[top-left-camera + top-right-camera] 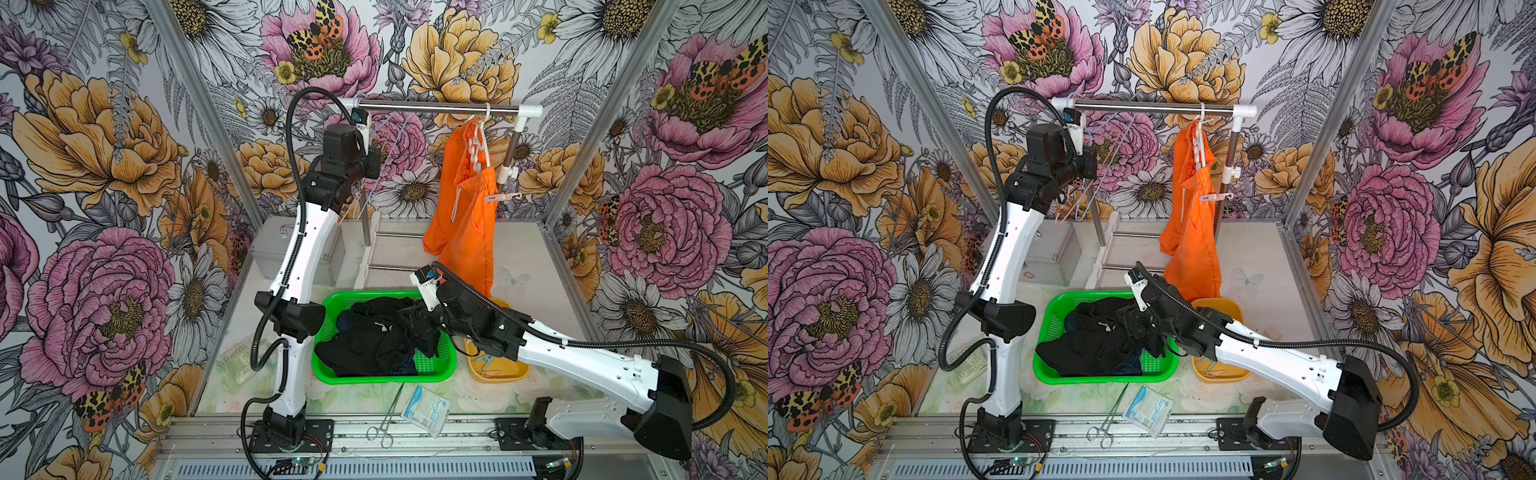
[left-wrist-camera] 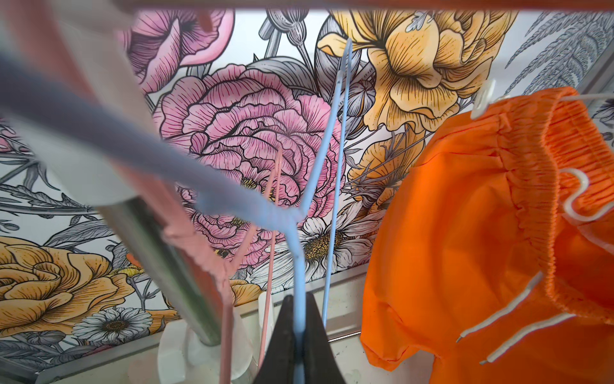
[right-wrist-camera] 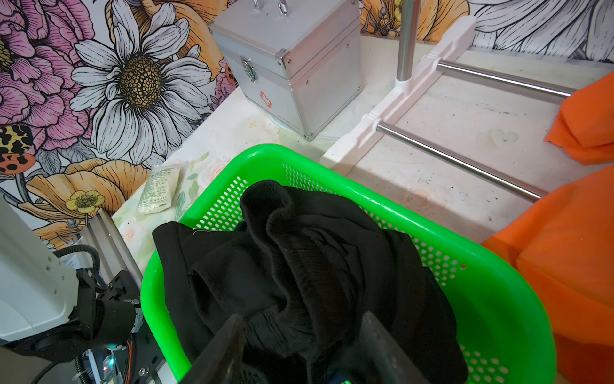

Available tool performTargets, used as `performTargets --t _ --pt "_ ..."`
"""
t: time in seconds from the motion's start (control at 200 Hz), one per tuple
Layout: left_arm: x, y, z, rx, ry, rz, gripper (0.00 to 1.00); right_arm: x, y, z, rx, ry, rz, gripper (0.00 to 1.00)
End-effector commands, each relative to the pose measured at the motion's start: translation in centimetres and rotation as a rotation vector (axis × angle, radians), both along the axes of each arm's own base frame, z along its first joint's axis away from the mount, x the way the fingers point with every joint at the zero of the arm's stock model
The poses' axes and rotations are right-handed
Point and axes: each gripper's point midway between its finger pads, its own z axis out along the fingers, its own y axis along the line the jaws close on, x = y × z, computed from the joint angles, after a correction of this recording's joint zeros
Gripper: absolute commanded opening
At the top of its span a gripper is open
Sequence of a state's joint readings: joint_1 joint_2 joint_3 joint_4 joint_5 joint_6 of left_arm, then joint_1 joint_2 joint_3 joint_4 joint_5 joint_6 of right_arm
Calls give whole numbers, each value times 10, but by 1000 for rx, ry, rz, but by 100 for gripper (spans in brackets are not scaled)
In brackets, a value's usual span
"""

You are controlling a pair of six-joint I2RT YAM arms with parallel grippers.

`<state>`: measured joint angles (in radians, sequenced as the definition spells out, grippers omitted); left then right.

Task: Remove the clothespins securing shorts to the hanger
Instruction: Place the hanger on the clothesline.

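Steel scissor-handled forceps [image 1: 390,411] lie at the table's front edge. Right gripper [image 3: 302,332]: jaws parted, nothing between them, just above crumpled black shorts [image 1: 374,336] in green perforated plastic basket [image 1: 436,365]. Left gripper [image 2: 299,332]: clenched on thin blue wire hanger [image 2: 295,259]. Bright orange shorts [image 1: 465,216] hang from white plastic hanger [image 1: 482,141] on steel rail [image 1: 436,109]; pale pink clothespin [image 1: 500,197] clipped at their edge.

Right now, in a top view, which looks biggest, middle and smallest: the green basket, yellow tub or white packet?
1. green basket
2. yellow tub, though the right arm hides part
3. white packet
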<state>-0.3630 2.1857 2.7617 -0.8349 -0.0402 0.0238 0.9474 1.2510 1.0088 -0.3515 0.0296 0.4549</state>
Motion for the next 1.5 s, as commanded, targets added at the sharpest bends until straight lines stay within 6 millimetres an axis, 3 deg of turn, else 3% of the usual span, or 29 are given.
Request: performTargets --t 0.0,0.365,0.605,0.775,0.835,1.141,1.341,1.356,1.496 --pt "2 -4 6 -31 -20 -30 0 0 1 13 57 -15 -5 57" --pt "5 -10 -16 49 9 -32 0 -1 1 15 68 -20 -9 57" --pt "4 -11 -11 96 -18 -15 0 -1 0 22 79 -33 -11 57" --pt "-2 -15 -12 106 -12 -31 26 0 -2 23 76 -40 -17 57" --pt "-7 -17 -8 103 -14 -42 30 1 -4 26 80 -49 -23 57" --pt "-53 -12 17 114 -25 -45 42 8 -24 38 51 -103 -94 59" --pt "-89 -19 17 128 -5 -84 52 16 -50 50 0 -154 -191 60" --pt "-101 -15 31 118 -31 -86 53 16 -52 50 -5 -157 -198 60" --pt "-131 -18 31 130 -25 -125 63 19 -70 64 -25 -190 -257 59"
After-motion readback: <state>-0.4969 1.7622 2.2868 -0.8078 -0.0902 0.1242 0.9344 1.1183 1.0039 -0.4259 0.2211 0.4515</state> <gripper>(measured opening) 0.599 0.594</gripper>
